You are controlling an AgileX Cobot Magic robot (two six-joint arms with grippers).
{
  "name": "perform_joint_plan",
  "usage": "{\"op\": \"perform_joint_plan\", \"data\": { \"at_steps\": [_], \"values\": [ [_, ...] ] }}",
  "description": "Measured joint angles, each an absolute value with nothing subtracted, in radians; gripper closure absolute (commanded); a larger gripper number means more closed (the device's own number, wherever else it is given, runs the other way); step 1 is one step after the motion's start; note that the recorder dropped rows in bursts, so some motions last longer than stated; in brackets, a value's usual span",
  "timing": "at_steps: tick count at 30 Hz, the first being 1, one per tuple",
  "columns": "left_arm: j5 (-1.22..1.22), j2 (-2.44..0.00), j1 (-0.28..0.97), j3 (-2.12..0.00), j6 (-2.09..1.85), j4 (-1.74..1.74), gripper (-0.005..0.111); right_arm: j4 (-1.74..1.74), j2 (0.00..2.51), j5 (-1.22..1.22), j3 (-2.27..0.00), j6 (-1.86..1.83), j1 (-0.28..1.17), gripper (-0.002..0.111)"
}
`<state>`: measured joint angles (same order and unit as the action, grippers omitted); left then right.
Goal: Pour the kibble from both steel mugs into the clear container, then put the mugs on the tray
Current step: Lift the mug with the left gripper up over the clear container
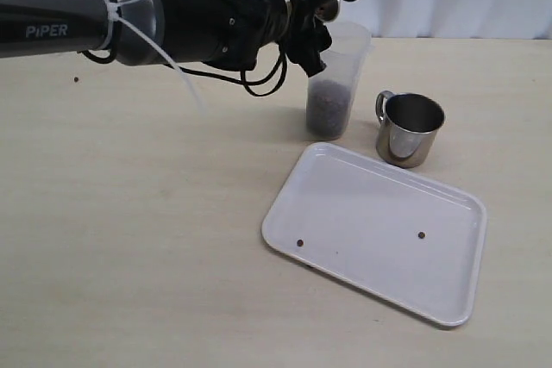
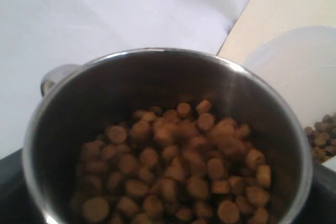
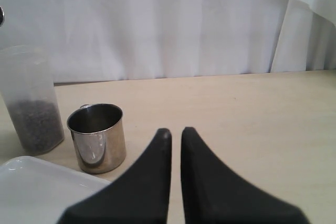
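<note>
My left arm [image 1: 129, 15] reaches out nearly level above the table [image 1: 129, 239], its wrist bent over the clear container [image 1: 338, 84]. My left gripper [image 1: 317, 16] hangs just above that container's rim. Its jaws are spread wide and clamped around the held mug [image 2: 157, 82], which is lifted clear of the table. My right gripper [image 3: 176, 140] sits about as high as the left, well to the side of the container. Its two black tapered fingers are pressed together, leaving only a sliver between the tips, and they grip nothing.

The held mug carries a heap of kibble [image 2: 178, 166], round brown pellets piled toward the near wall. The container's mouth lies just beside and below the mug's lip. The container is a tall, cloudy plastic cylinder with a wider rim, and dark pellets [image 1: 329, 109] fill roughly its lower half. The second mug [image 1: 410, 131] stands upright on the table just beside the container, its loop handle turned toward it. It is short, shiny steel, and I see no pellets inside. The tray [image 1: 371, 213] lies flat in front of the container, white and smooth with rounded corners and a low rim. Two stray pellets [image 1: 421, 234] rest on it.
</note>
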<state>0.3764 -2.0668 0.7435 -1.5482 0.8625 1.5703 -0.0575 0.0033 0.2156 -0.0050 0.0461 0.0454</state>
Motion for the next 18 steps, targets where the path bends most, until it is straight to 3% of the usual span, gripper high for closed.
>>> {"op": "perform_joint_plan", "data": {
  "at_steps": [18],
  "values": [
    [0.396, -2.071, 0.743, -1.548, 0.836, 1.728, 0.107, -0.057, 0.003, 0.216, -0.005, 0.046, 0.045, 0.103]
  ]
}}
